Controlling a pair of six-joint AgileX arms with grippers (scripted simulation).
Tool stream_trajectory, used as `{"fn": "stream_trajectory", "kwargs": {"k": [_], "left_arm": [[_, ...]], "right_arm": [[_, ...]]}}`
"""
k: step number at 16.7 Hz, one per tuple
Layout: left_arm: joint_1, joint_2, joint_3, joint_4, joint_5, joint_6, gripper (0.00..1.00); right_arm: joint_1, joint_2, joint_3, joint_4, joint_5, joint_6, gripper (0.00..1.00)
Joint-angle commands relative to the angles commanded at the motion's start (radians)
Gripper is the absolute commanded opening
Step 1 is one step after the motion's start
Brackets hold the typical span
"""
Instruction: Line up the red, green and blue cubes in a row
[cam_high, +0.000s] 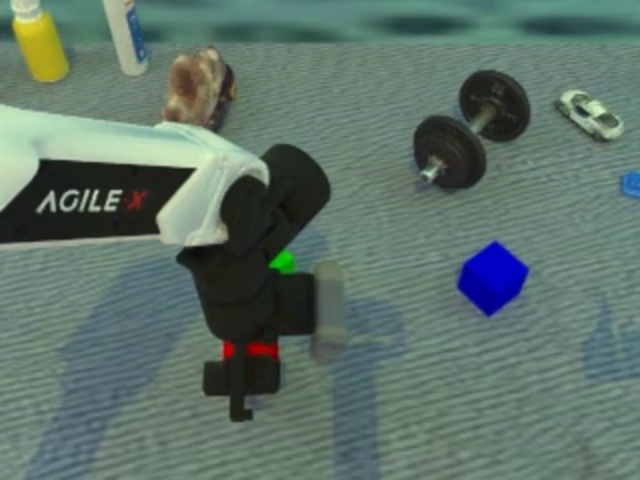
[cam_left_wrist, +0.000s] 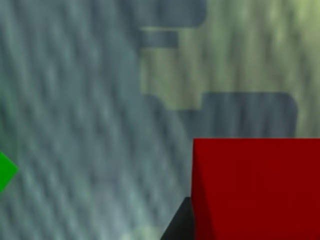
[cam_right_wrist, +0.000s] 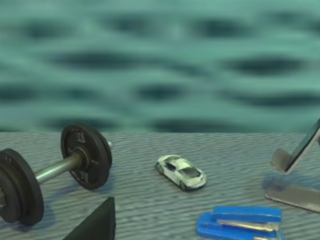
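- The left tool (cam_high: 243, 385) is clenched on the red cube (cam_high: 250, 350); in the left wrist view the cube fills the space between its fingers.
- The green cube (cam_high: 284, 262) sits near the tool, mostly hidden under the arm. A careless descent could knock it.
- The blue cube (cam_high: 492, 277) lies well apart, toward the dumbbell (cam_high: 472, 128). The row risks coming out crooked if the red cube is released off its line.
- The right tool is out of the top view; I cannot tell its state.
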Motion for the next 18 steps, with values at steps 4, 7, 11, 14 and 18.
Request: {"fn": "stream_trajectory", "kwargs": {"k": [4,7,11,14,18], "left_arm": [[0.0,0.0,0.0,0.0,0.0,0.0,0.83],[0.0,0.0,0.0,0.0,0.0,0.0,1.0],[0.0,0.0,0.0,0.0,0.0,0.0,1.0],[0.0,0.0,0.0,0.0,0.0,0.0,1.0],[0.004,-0.015,0.031,-0.041,0.0,0.003,1.0]], "right_arm": [[0.0,0.0,0.0,0.0,0.0,0.0,1.0],[0.0,0.0,0.0,0.0,0.0,0.0,1.0],[0.0,0.0,0.0,0.0,0.0,0.0,1.0],[0.0,0.0,0.0,0.0,0.0,0.0,1.0],[0.0,0.0,0.0,0.0,0.0,0.0,1.0]]}}
